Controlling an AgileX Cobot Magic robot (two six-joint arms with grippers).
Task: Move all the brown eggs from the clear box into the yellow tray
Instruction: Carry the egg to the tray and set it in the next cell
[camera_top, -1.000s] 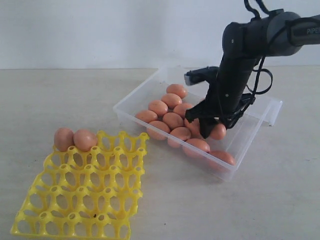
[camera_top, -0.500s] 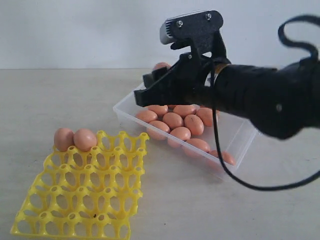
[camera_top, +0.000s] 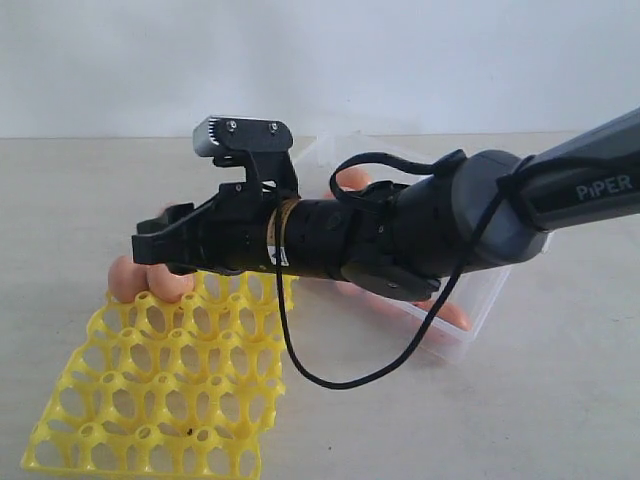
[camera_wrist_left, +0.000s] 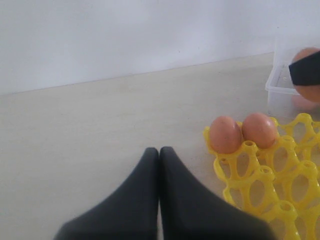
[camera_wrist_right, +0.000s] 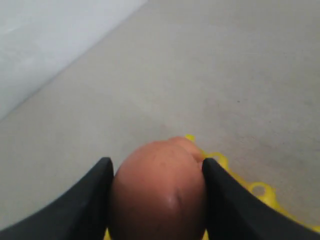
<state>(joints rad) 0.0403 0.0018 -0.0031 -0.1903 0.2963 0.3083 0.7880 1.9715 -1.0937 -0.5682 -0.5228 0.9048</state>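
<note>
You've got one smooth pinkish-brown egg (camera_wrist_right: 157, 190) pinched between the right jaws. They stand fairly wide, pressed on both sides of the shell. The egg hangs over the far left corner of the bright yellow plastic lattice egg tray (camera_top: 150, 400), right by the two brown eggs (camera_top: 170, 283) already seated in the far row.

I'd line it up over the empty cup just right of those two, then come straight down slowly so it doesn't knock a neighbour or land on a pointed post. Only let go once the egg is sitting in the cup.

The other brown eggs (camera_top: 350, 178) are in the shallow clear plastic box (camera_top: 485, 300), far right on the pale worktop (camera_top: 80, 200). The left jaws are pressed together, holding nothing.
</note>
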